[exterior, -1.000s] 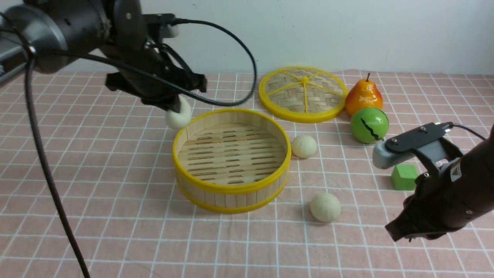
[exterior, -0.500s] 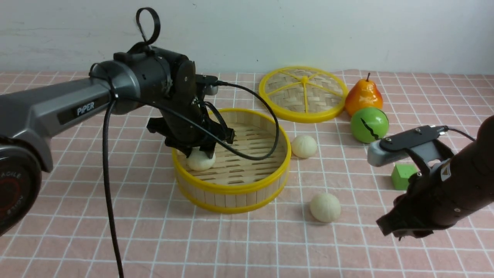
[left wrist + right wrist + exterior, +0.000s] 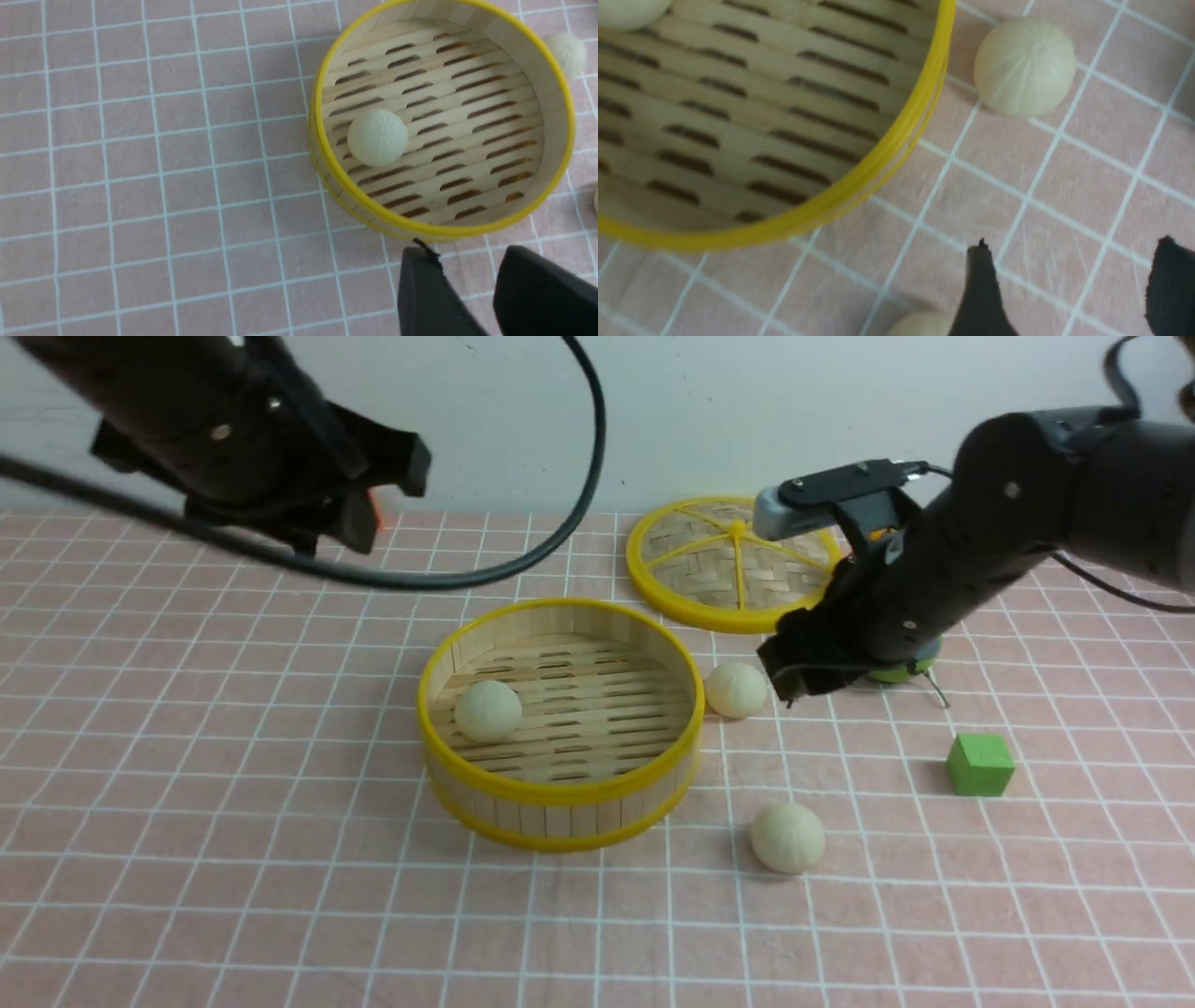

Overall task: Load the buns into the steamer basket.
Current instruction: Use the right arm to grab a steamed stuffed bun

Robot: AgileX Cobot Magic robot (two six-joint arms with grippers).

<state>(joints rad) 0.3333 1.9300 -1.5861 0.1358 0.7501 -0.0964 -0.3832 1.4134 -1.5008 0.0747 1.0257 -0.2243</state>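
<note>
Front view: one small round cream-white pleated bun (image 3: 487, 710) lies inside the round yellow-rimmed bamboo steamer basket (image 3: 560, 795). A second bun (image 3: 736, 690) sits just right of it, a third bun (image 3: 787, 837) off its right front.

Left wrist view: the left gripper (image 3: 467, 261) is parted and empty.

Right wrist view: the right gripper (image 3: 1071, 252) gapes wide, one finger (image 3: 980, 298) beside a loose bun (image 3: 920, 326). An off-centre descent may knock it rolling.

1. This looks like a robotics lab bench: two black robot arms, the left arm (image 3: 215, 420) and the right arm (image 3: 980, 551), reach over a desk, and a thick black cable (image 3: 420, 584) hangs from the left one.
2. The desk (image 3: 233, 756) is covered by a pink cloth with a white grid, set against a bare white wall (image 3: 747, 411).
3. The things laid out read as practice props: a bamboo steamer basket (image 3: 560, 793), a woven lid (image 3: 709, 560), pale buns (image 3: 787, 838) and a green cube (image 3: 979, 764).
</note>
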